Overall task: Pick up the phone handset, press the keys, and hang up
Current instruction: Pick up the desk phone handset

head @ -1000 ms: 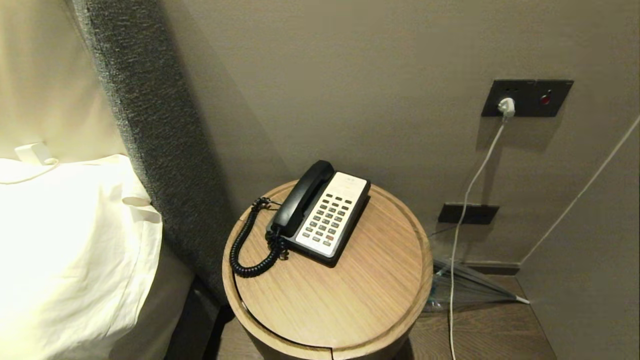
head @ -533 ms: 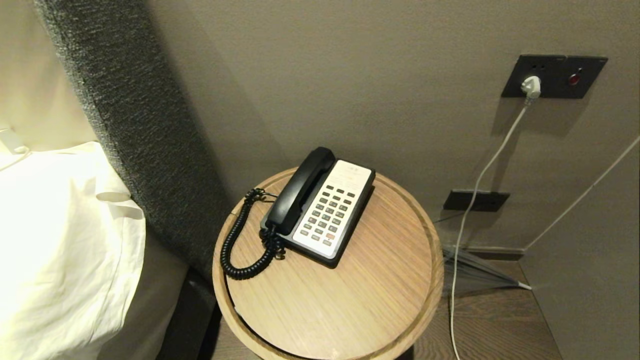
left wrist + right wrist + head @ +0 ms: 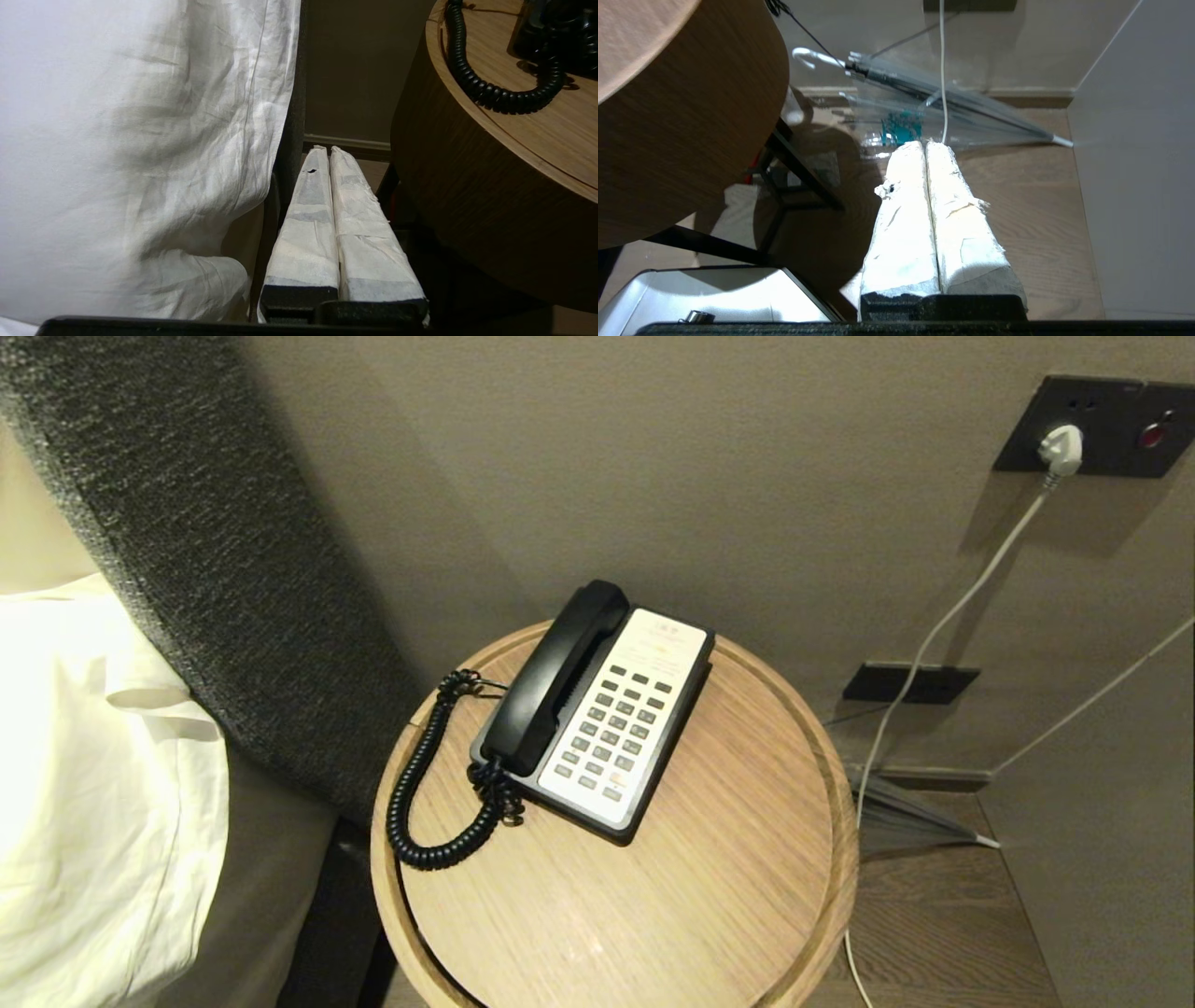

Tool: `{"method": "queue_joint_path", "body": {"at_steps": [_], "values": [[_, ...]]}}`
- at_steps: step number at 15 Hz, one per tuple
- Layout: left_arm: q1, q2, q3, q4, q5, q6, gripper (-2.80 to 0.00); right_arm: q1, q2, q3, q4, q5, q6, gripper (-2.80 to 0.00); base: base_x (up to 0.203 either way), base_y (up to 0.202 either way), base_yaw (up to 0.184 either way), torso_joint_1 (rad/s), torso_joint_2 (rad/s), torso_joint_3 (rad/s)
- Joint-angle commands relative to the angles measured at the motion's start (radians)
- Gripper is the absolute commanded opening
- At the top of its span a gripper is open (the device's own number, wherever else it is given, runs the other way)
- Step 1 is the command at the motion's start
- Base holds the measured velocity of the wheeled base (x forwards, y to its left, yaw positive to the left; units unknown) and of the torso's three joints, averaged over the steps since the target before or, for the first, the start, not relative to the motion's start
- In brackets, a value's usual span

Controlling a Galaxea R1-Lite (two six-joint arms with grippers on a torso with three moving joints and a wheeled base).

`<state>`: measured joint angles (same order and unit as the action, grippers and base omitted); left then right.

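My view has tipped closer, so the phone handset (image 3: 551, 679) sits centre frame in its cradle left of the keys (image 3: 616, 726) on the round table (image 3: 709, 887). My left gripper (image 3: 325, 151) and right gripper (image 3: 924, 144) hang closed and empty below the table, nothing started.

From my head camera neither of my arms shows. The round table (image 3: 653, 896) runs off the bottom edge, so I can't see its near rim. The wall socket plate (image 3: 1102, 425) is clipped by the right edge. The markings on the keys (image 3: 616, 728) are too small for me to read. In my left wrist view the phone base (image 3: 560, 32) is dark and cut off at the corner, and only part of the coiled cord (image 3: 495, 93) shows.
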<state>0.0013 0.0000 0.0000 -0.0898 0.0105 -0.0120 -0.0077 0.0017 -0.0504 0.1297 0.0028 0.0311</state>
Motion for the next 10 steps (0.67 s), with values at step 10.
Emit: {"method": "queue_joint_path", "body": {"at_steps": [10], "values": [[0.000, 0.000, 0.040, -0.001, 0.000, 0.018, -2.80, 0.000, 0.001, 0.000, 0.001, 0.000, 0.000, -2.80, 0.000, 0.000, 0.000, 0.002, 0.00, -0.090]]}}
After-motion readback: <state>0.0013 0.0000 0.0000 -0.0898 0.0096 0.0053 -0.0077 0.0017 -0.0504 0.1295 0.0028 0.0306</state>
